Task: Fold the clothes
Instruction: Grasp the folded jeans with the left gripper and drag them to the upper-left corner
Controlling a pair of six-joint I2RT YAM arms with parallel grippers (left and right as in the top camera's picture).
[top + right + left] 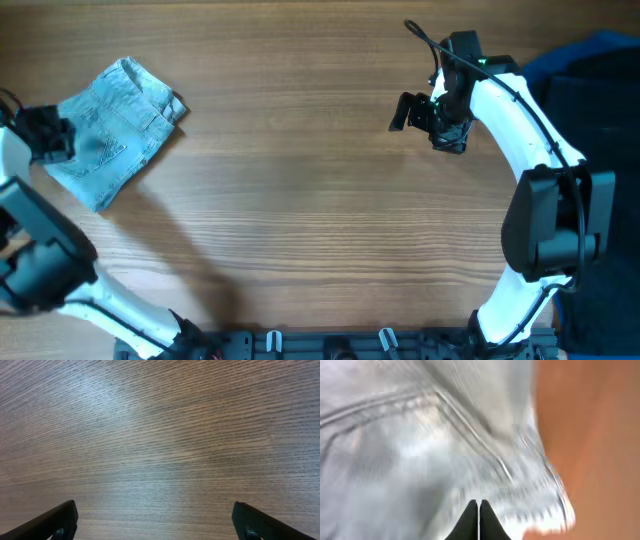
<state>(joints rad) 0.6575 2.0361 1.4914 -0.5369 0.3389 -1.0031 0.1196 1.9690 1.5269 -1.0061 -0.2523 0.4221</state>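
Observation:
The pale blue denim shorts (120, 128) lie folded at the far left of the wooden table (300, 200), with stitched pocket seams showing. My left gripper (55, 135) is at their left edge. In the left wrist view its fingers (478, 505) are pressed together with nothing between them, just above the blurred denim (420, 445). My right gripper (415, 112) hovers open over bare wood at the right, far from the shorts; its wide-apart fingers (155, 510) are empty.
A heap of black and bright-blue fabric (600, 70) lies at the table's right edge, behind my right arm. The arm bases and a rail of clips (330, 342) line the front edge.

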